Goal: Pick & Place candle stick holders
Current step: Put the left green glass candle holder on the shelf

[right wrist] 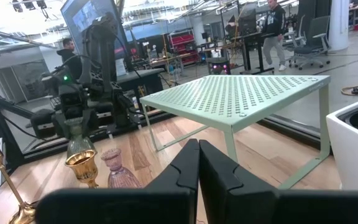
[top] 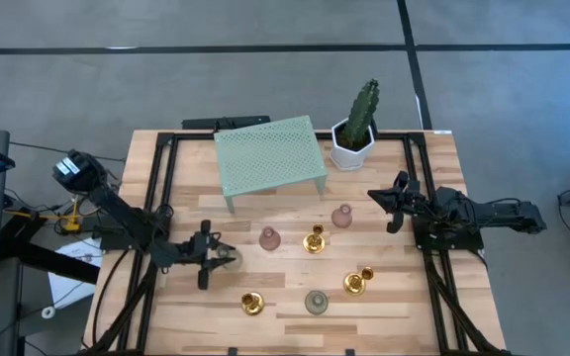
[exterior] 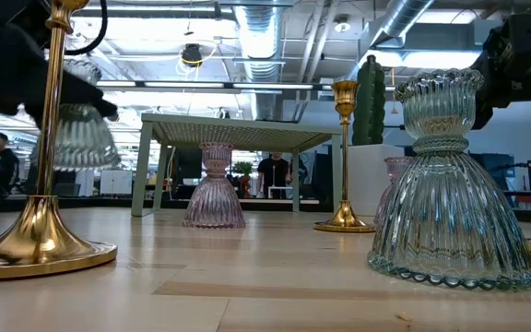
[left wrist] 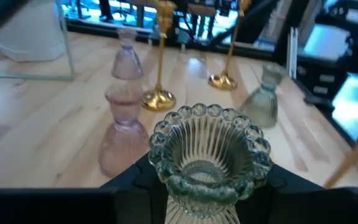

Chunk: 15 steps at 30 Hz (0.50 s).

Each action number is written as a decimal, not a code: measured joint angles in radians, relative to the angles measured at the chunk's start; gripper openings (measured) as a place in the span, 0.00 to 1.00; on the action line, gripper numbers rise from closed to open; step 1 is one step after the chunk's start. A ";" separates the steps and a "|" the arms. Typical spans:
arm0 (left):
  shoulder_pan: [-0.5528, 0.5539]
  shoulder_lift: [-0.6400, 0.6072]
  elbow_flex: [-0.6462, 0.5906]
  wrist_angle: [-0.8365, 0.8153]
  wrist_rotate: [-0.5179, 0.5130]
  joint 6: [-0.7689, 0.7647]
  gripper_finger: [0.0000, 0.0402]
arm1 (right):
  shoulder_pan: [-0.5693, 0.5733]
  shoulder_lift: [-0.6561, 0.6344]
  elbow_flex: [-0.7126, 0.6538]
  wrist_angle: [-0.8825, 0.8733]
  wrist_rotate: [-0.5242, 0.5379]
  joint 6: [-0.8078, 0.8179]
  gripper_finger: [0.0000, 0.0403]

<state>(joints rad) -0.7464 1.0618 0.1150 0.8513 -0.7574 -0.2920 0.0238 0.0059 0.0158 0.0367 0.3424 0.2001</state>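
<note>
My left gripper (top: 214,255) is shut on a translucent grey-green candle stick holder (left wrist: 210,149), held above the table's left part (exterior: 83,134). Standing on their round bases are two pink holders (top: 270,237) (top: 341,216), three gold ones (top: 314,239) (top: 357,282) (top: 252,303) and a second grey-green one (top: 316,301). My right gripper (top: 394,205) waits shut at the table's right side, touching nothing. My left gripper pinches the grey-green holder between its two fingers (left wrist: 135,180), just under the beaded top cup, at the neck (left wrist: 197,202). The fingers lie level and come from the table's left. The holder stands upright in the hold, its base (exterior: 83,161) lifted clear of the table.
A pale green perforated shelf (top: 268,153) stands on thin legs at the table's far middle. A white pot with a cactus (top: 354,138) is to its right. Black frame rails (top: 151,198) run along both table sides. People move in the room behind.
</note>
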 joint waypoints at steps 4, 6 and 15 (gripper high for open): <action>0.022 -0.075 0.001 -0.017 0.011 -0.002 0.32 | 0.000 0.000 0.000 0.000 0.000 0.000 0.00; 0.031 -0.122 0.002 -0.050 0.014 -0.003 0.32 | 0.000 0.000 0.000 0.000 0.000 -0.001 0.00; 0.113 -0.267 0.250 -0.640 0.015 -0.038 0.32 | 0.000 0.000 0.000 0.000 0.000 -0.050 0.00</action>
<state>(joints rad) -0.6330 0.7952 0.3646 0.2111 -0.7422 -0.3302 0.0235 0.0062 0.0158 0.0368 0.3424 0.1501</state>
